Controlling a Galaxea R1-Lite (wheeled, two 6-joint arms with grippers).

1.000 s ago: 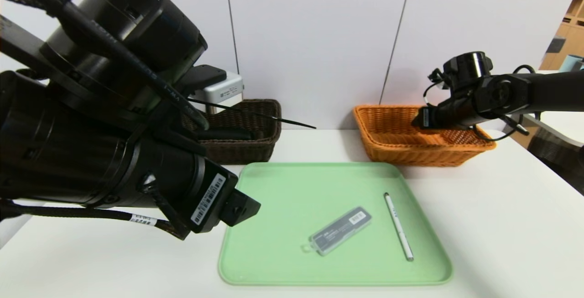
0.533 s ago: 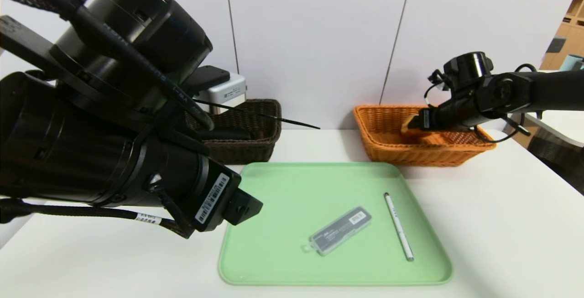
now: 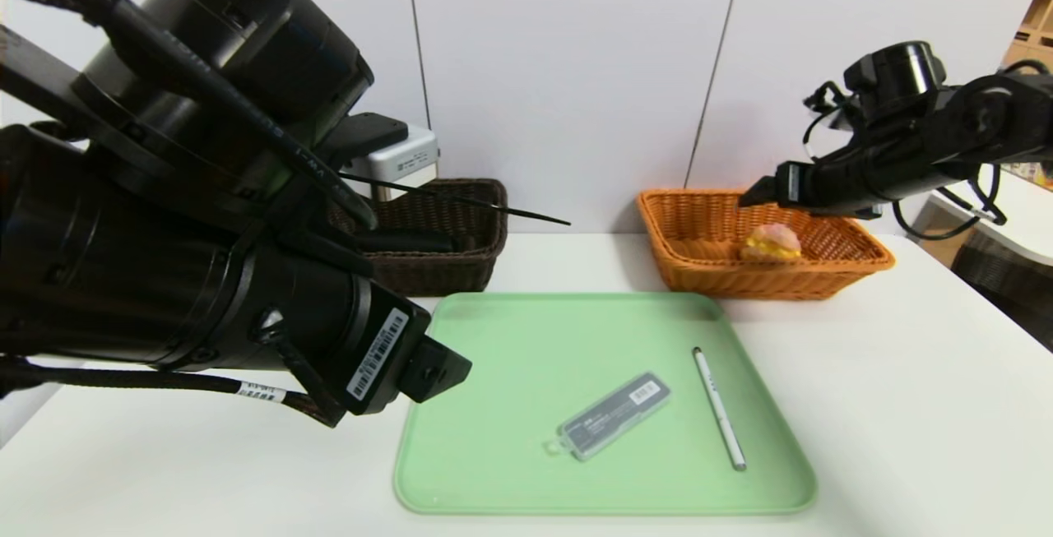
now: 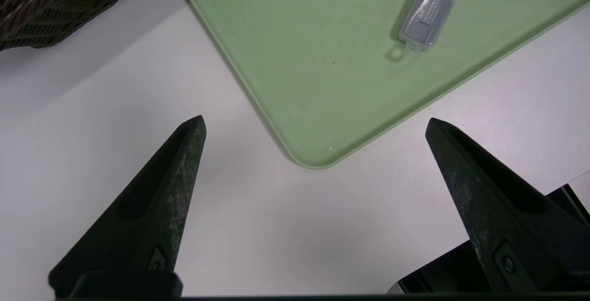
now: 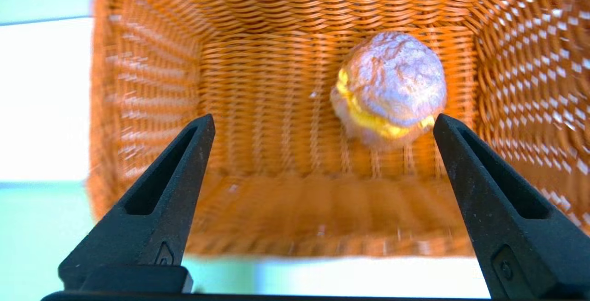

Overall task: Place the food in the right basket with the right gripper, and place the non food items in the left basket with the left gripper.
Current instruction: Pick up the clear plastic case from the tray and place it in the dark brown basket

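Hovering above the orange basket (image 3: 855, 261), the right gripper (image 5: 322, 126) has its jaws spread wide and grips nothing; the bun (image 5: 389, 86) lies loose on the basket's woven floor below the fingers (image 5: 175, 185), pink crust up and yellow filling showing round its middle; in the head view the bun (image 3: 770, 242) sits near the basket's centre, apart from the gripper; the left gripper (image 4: 315, 126) hangs over the white table (image 4: 92, 121) near a corner of the green tray (image 4: 299, 84), its jaws also wide apart and holding nothing; the grey plastic case (image 3: 614, 415) and the pen (image 3: 718, 406) lie on the tray, near each other but not touching; the dark brown basket (image 3: 461, 266) stands behind the tray's left end
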